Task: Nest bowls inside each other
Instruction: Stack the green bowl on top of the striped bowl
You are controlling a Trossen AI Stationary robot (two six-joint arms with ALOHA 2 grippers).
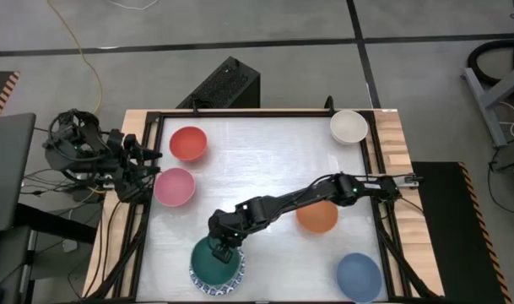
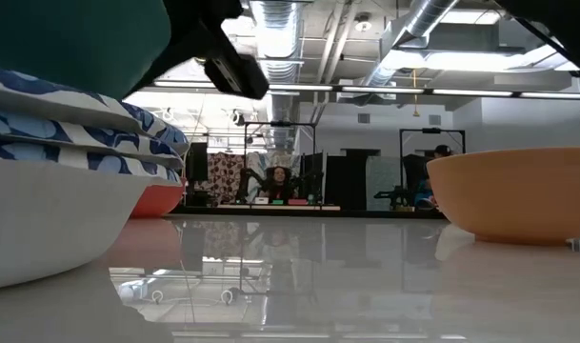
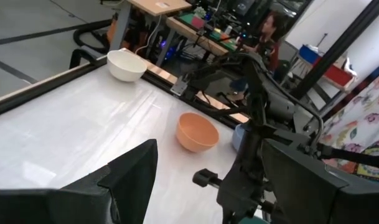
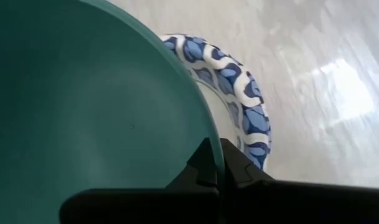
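A green bowl [image 1: 211,260] is over a stack of white bowls with blue-patterned rims [image 1: 239,274] at the table's near edge. In the low view, the green bowl [image 2: 70,38] sits just above the patterned rims [image 2: 70,119]. My right gripper [image 1: 224,250] is shut on the green bowl. Red [image 1: 188,143], pink [image 1: 174,187], cream [image 1: 348,126], orange [image 1: 316,218] and blue [image 1: 359,276] bowls stand singly on their bases. My left gripper [image 1: 152,156] waits open at the table's left edge, beside the red and pink bowls. My right gripper pinches the green bowl's rim [image 4: 205,127] on its far side, with one finger inside the bowl and one outside. The fingers [image 4: 205,165] slant down from the table's far right. The bowl is mouth up over the patterned bowl [image 4: 248,102]; I cannot tell whether it rests in it.
My right arm [image 1: 307,197] stretches across the middle of the table, passing close over the orange bowl. The table has a raised black frame [image 1: 240,112]. A wide bare stretch of white tabletop [image 1: 265,152] lies between the red and cream bowls.
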